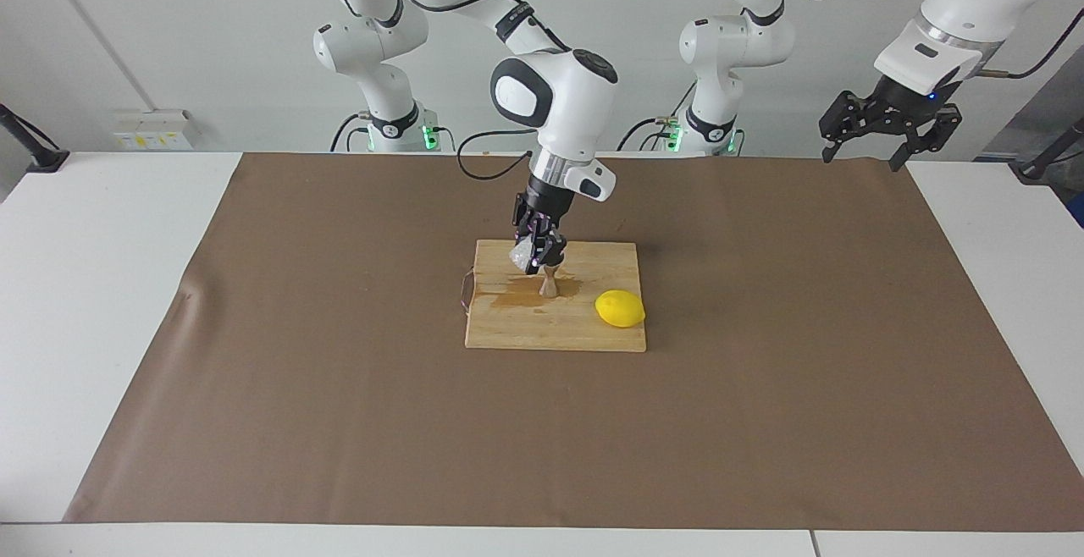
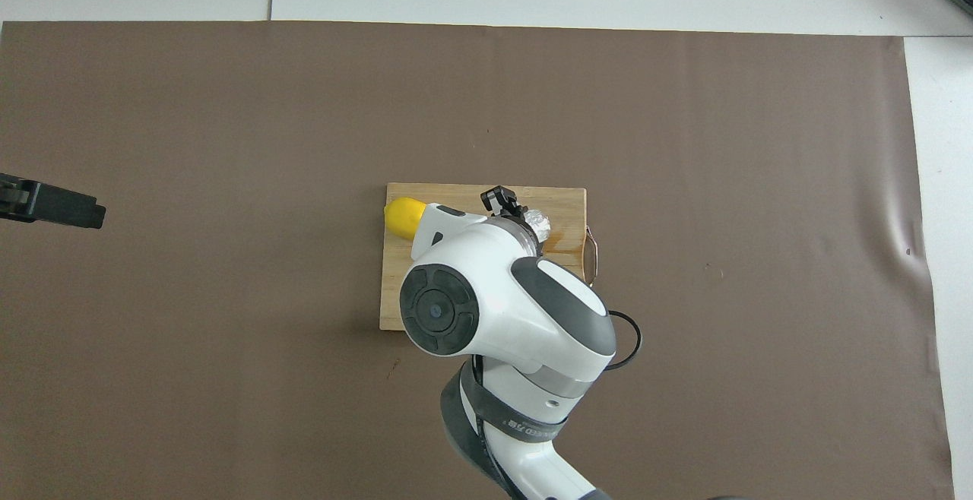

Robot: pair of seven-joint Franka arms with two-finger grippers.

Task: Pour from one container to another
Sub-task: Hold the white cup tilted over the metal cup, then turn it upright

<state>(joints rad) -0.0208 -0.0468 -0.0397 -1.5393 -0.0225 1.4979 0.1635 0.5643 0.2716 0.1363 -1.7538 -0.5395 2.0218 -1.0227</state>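
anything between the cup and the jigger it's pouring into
Nothing visible. The right gripper holds the cup tilted right over the jigger on the board. The lemon lies to the side, toward the left arm's end. The left gripper waits, open, at the table's edge.

Only one marking noted: small light lettering on the grey band [image 2: 524, 428] round the right arm's lower link in the overhead view, too small to read; no other text legible anywhere
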